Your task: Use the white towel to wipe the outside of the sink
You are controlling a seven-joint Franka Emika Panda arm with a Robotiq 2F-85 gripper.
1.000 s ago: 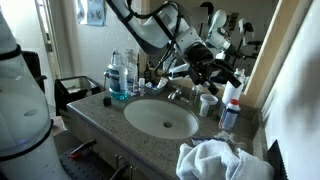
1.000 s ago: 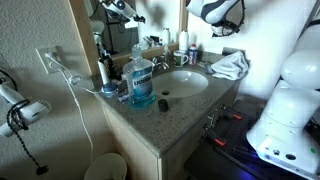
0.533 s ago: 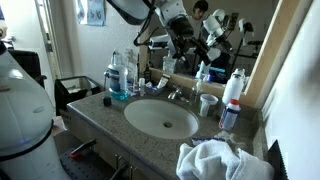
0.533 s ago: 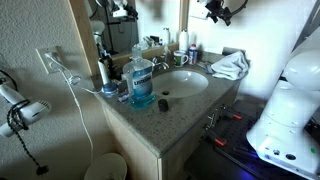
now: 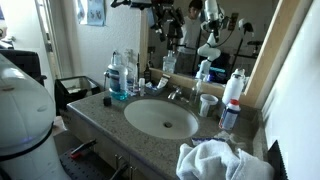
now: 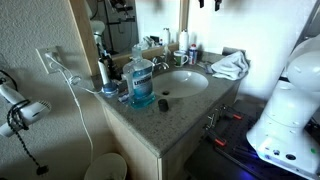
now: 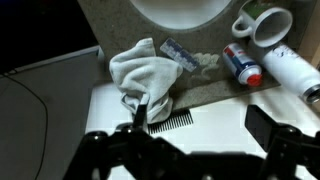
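The crumpled white towel (image 5: 214,160) lies on the granite counter at one end of the oval white sink (image 5: 160,118). Both show in the other exterior view too, the towel (image 6: 230,66) past the sink (image 6: 183,82). My gripper (image 6: 207,4) hangs high above the counter, only its fingertips showing at the top edge. In the wrist view the gripper (image 7: 200,112) is open and empty, far above the towel (image 7: 145,70), with the sink's rim (image 7: 180,8) at the top.
A blue mouthwash bottle (image 6: 142,80) and toiletries stand at the counter's other end. A white cup (image 5: 207,103), a white bottle (image 5: 232,90) and a spray can (image 5: 229,116) stand near the faucet (image 5: 175,93). A black comb (image 7: 170,120) lies beside the towel. A mirror backs the counter.
The arm has lifted from just above the faucet area up toward the top of both exterior views. The towel and other objects have not moved.
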